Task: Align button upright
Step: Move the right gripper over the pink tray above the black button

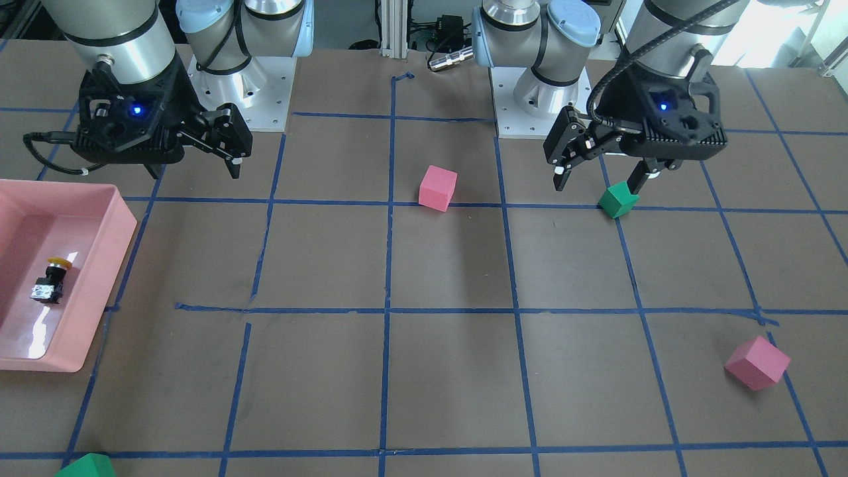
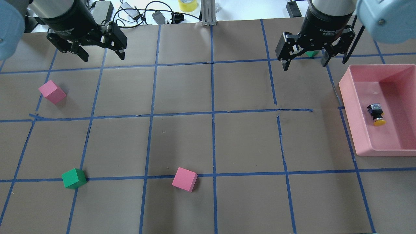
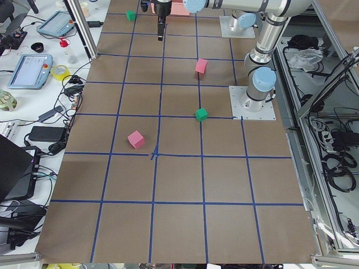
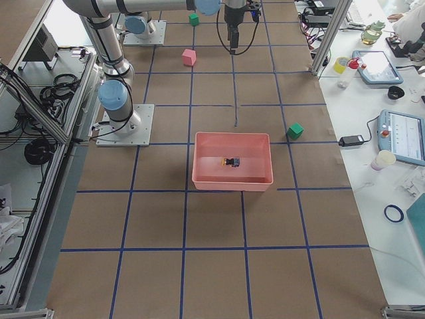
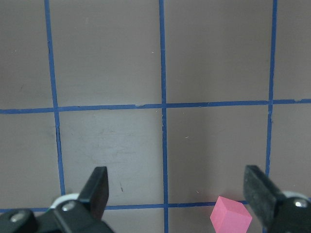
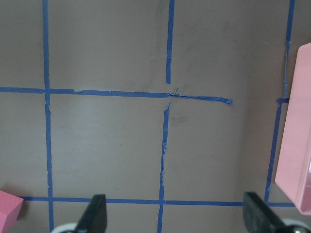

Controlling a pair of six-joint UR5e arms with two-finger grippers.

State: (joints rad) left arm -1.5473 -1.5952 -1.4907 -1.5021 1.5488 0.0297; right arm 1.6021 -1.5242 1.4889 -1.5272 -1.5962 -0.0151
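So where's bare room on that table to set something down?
Widest bare stretch: mid-table, between the robot-side pink cube, the left-end pink cube and the pink tray. The tray floor around the button is free too. Busiest: the tray's end, a green cube near it.

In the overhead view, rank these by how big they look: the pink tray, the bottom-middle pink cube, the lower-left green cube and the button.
1. pink tray, clearly the largest.
2. pink cube and green cube: these look about alike, so I won't rank them.
3. button, lying in the tray, by far the smallest.
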